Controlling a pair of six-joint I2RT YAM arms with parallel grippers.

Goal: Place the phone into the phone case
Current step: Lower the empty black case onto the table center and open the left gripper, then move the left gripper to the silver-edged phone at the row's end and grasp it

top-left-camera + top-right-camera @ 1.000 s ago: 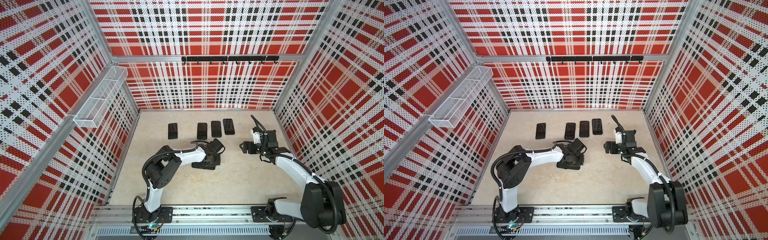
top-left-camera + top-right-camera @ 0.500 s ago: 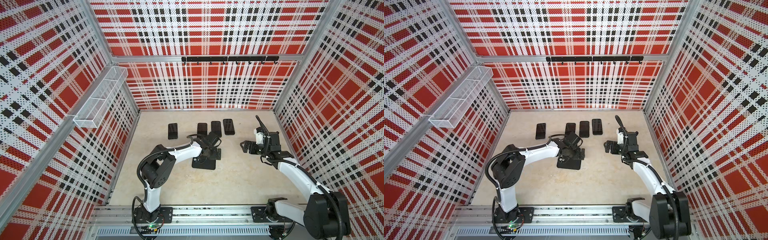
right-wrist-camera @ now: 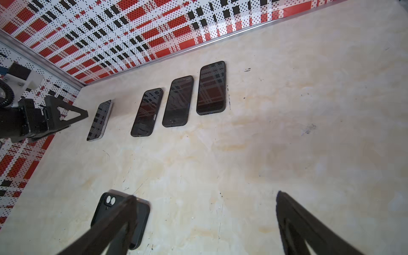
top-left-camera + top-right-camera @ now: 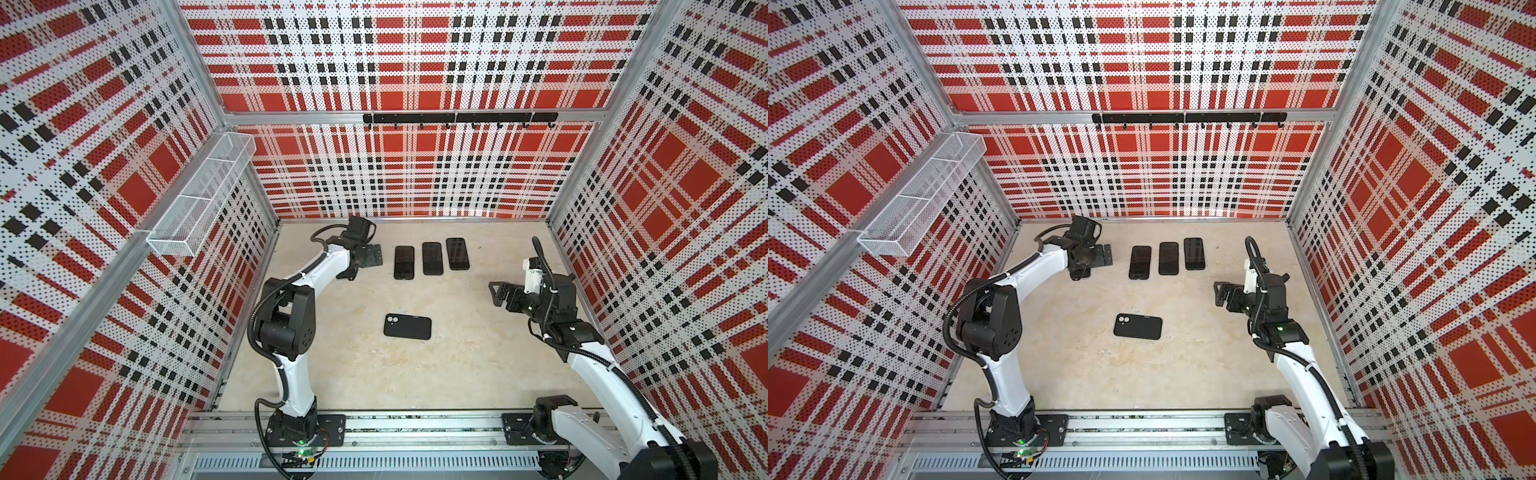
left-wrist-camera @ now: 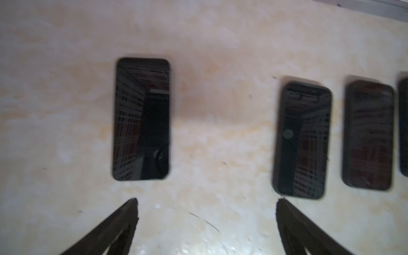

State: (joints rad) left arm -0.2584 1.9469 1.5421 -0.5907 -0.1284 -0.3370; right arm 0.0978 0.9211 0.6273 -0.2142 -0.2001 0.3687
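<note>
A black phone case lies back up in the middle of the table, with two pale lenses in its corner cutout. Nothing touches it. A bare phone lies screen up at the left end of the back row. In both top views it is mostly hidden under my left gripper, which hangs open above its near end and holds nothing. My right gripper is open and empty, above the table to the right of the case.
Three more dark phones with thick black rims lie side by side in the back row, right of the bare phone. A white wire basket hangs on the left wall. A black hook rail runs along the back wall.
My left gripper let go of the case in the middle, opened, and swung back and left over the row's leftmost phone. The case stayed put. My right arm drew back a little.
</note>
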